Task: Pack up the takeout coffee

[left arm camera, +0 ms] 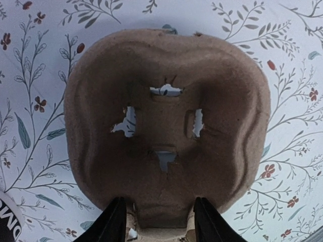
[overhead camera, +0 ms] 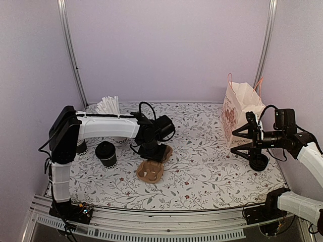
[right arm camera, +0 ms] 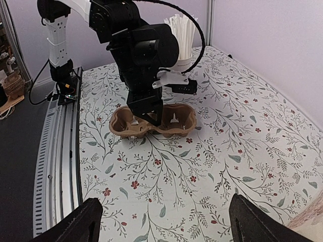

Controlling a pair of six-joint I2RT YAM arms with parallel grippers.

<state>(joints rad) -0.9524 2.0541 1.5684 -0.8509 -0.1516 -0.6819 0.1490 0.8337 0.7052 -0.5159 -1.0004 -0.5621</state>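
Observation:
The takeout coffee (overhead camera: pixel 106 154), a small black cup with a black lid, stands upright at the left of the table, apart from both grippers. To its right lies a brown moulded cup carrier (overhead camera: pixel 150 172) with two wells. My left gripper (overhead camera: pixel 151 154) points down onto it. In the left wrist view the fingers (left arm camera: pixel 115 222) straddle the middle ridge of the carrier (left arm camera: pixel 166 75), with narrow gaps on both sides. My right gripper (overhead camera: pixel 239 141) hovers wide open at the right with nothing between its fingers (right arm camera: pixel 91 219), looking across at the carrier (right arm camera: pixel 184 118).
A white paper bag (overhead camera: pixel 239 113) with orange handles stands open at the back right. A low stack of black lids (overhead camera: pixel 259 161) sits under the right arm. A holder of white straws (overhead camera: pixel 108 106) stands at the back left. Metal rails edge the table front.

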